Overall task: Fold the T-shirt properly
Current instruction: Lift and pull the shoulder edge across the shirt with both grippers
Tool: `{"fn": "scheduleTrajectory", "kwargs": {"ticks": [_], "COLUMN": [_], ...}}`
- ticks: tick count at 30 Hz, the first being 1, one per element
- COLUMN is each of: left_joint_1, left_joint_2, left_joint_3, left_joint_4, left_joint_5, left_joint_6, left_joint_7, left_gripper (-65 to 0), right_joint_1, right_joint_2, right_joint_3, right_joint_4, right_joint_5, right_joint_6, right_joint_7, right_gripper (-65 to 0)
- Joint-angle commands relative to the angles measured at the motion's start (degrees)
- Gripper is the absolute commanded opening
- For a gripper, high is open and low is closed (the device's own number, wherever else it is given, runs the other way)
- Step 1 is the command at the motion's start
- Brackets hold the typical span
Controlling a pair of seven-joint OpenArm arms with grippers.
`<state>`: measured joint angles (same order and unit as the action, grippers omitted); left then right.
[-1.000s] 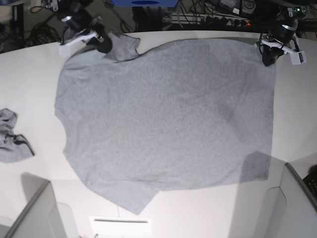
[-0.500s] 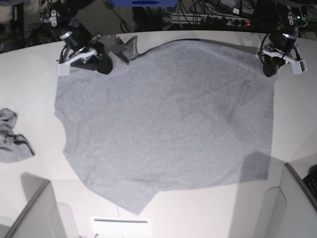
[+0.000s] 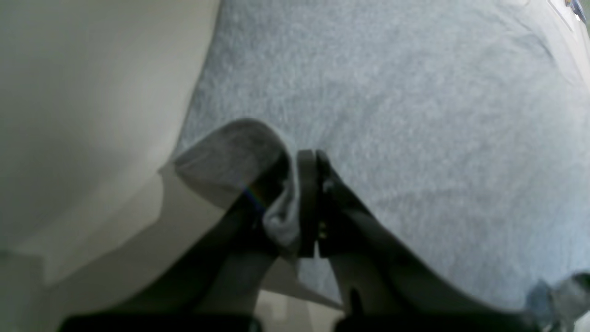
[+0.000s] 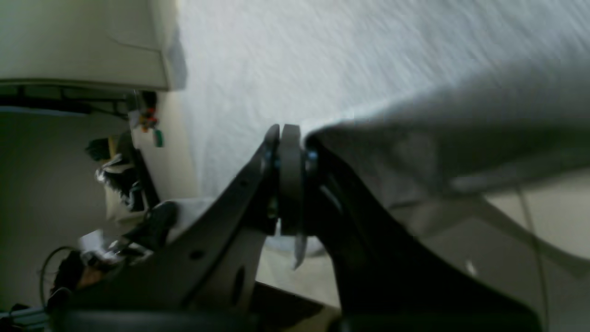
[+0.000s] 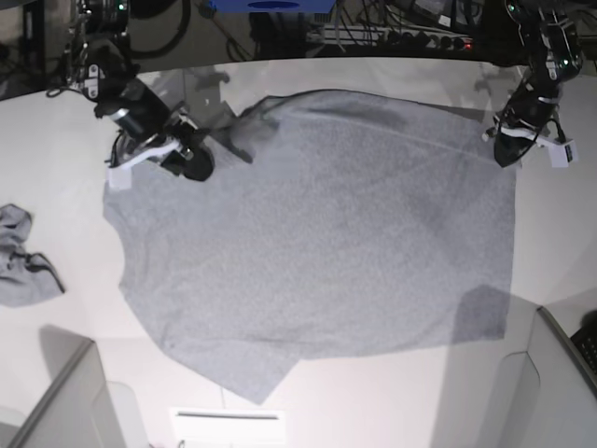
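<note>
The grey T-shirt (image 5: 317, 233) lies spread, plain side up, over most of the white table (image 5: 56, 140). In the base view my right gripper (image 5: 191, 164) is at the shirt's far left corner, shut on its edge, and a flap of cloth rises behind it. Close up, the right gripper (image 4: 290, 133) has its jaws together on a lifted fold of the T-shirt (image 4: 415, 152). My left gripper (image 5: 508, 149) is at the shirt's far right corner. In the left wrist view the left gripper (image 3: 314, 157) is shut on a curled hem of the T-shirt (image 3: 415, 115).
A small crumpled grey cloth with dark trim (image 5: 23, 266) lies at the table's left edge. Grey panels stand at the near left (image 5: 56, 401) and near right (image 5: 550, 373) corners. Cables and equipment (image 5: 392, 28) run behind the table's far edge.
Both grippers have come toward the near side, drawing the shirt's far edge with them. The right gripper moved farthest, and the cloth behind it has lifted off the table.
</note>
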<state>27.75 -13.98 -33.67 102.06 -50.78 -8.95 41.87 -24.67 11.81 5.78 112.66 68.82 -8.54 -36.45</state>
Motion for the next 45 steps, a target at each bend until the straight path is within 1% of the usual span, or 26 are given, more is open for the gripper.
{"fn": "scheduleTrajectory", "kwargs": {"ticks": [1, 4, 11, 15, 19, 24, 28, 30, 32, 37, 42, 45], "left_joint_1": [-0.19, -1.51, -1.95, -4.32, -6.43, -7.75, -9.24, -10.03, -10.12, -11.44, -11.88, -12.41], "left_joint_2": [-0.57, -0.57, -0.75, -0.75, -0.84, -0.84, -0.92, -0.92, -1.71, -2.07, -2.15, -2.86], "left_joint_3": [-0.48, -0.48, -0.57, -0.57, -0.48, -0.48, -0.48, -0.48, -0.22, -0.13, -0.4, -0.13], "left_joint_4": [0.05, -1.71, -2.32, -4.52, -6.9, -7.16, -7.25, -7.25, -7.25, -8.3, -10.94, -10.94], "left_joint_5": [-0.42, -0.42, -0.42, -0.42, -0.42, -0.42, -0.42, -0.42, -0.42, -0.42, -0.42, -0.42], "left_joint_6": [-0.15, -0.06, -0.06, 0.29, 3.02, 3.63, 6.71, 7.68, 7.68, 7.68, 7.68, 7.68], "left_joint_7": [-0.59, -0.59, -0.68, -0.59, -0.5, -0.5, -0.5, -0.5, -0.5, -0.42, -0.42, -0.42], "left_gripper": [-65.0, -65.0, -65.0, -65.0, -65.0, -65.0, -65.0, -65.0, -65.0, -65.0, -65.0, -65.0], "right_joint_1": [0.71, 2.47, 6.16, 9.06, 11.79, 14.78, 16.97, 17.59, 18.38, 19.87, 21.63, 22.6], "right_joint_2": [0.36, 0.45, 0.54, 0.54, 0.63, 0.63, 0.63, 0.63, 0.54, 0.45, 0.27, 0.19], "right_joint_3": [0.24, 0.24, 0.06, -0.11, -0.11, -0.11, -0.11, -0.02, 0.06, -0.11, -0.11, -0.2], "right_joint_4": [0.88, 0.17, -4.84, -8.71, -11.87, -13.89, -15.91, -16.53, -16.71, -16.97, -19.69, -20.05], "right_joint_5": [1.03, 1.03, 1.03, 1.03, 1.03, 1.03, 1.03, 1.03, 1.03, 1.03, 1.03, 1.03], "right_joint_6": [0.58, 0.49, 0.49, 0.49, 0.49, 0.49, 0.49, 0.49, 0.49, 0.49, 0.49, 0.49], "right_joint_7": [0.36, -0.43, -0.34, -0.34, -0.34, -0.34, -0.34, -0.34, -0.34, -0.26, -0.26, -0.26], "right_gripper": [-65.0, -65.0, -65.0, -65.0, -65.0, -65.0, -65.0, -65.0, -65.0, -65.0, -65.0, -65.0]}}
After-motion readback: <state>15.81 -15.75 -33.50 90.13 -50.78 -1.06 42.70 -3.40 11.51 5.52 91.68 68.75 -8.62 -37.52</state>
